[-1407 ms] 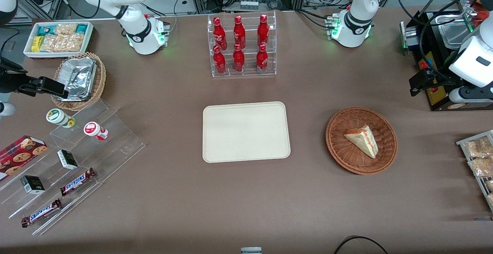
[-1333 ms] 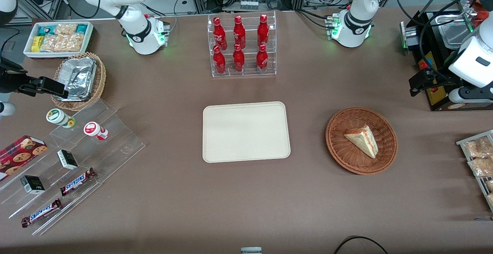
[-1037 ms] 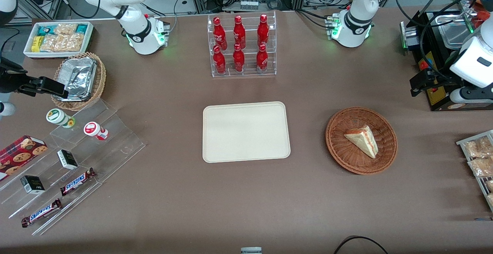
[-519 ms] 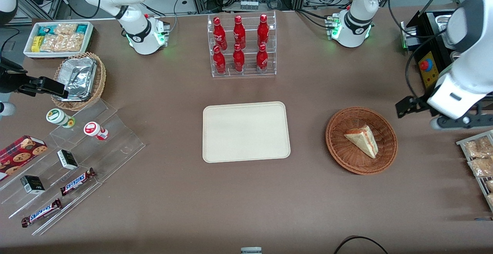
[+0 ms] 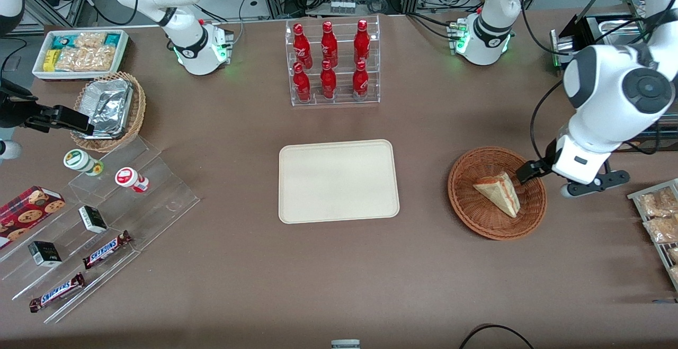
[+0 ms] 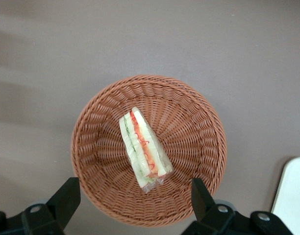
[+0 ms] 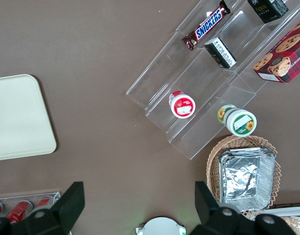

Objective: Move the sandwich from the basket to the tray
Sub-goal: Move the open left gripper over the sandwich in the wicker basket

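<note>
A triangular sandwich (image 5: 498, 194) lies alone in the reddish-brown wicker basket (image 5: 469, 212) on the brown table (image 5: 339, 275), its red and green filling showing along the cut edge through what looks like clear wrap, though the wrist view is not sharp enough to be sure. The left arm's gripper (image 6: 134, 198) hangs above the basket rim at about three o'clock from the sandwich in the front view, toward the working arm's end of the table. Its two dark fingers (image 6: 66, 198) stand wide apart with nothing between them, and the wrist camera looks straight down past them onto the wedge; the finger bases are cut off by the frame edge. In the front view the gripper is plainly visible at the end of the arm's white wrist, with one dark finger showing over the wicker and the other over the table to its right. The cream tray (image 5: 339, 150) sits bare at nine o'clock from the basket, well apart from it; only a pale corner of it enters the wrist view. A clear rack of red bottles (image 5: 331, 63) stands at twelve o'clock from the tray
</note>
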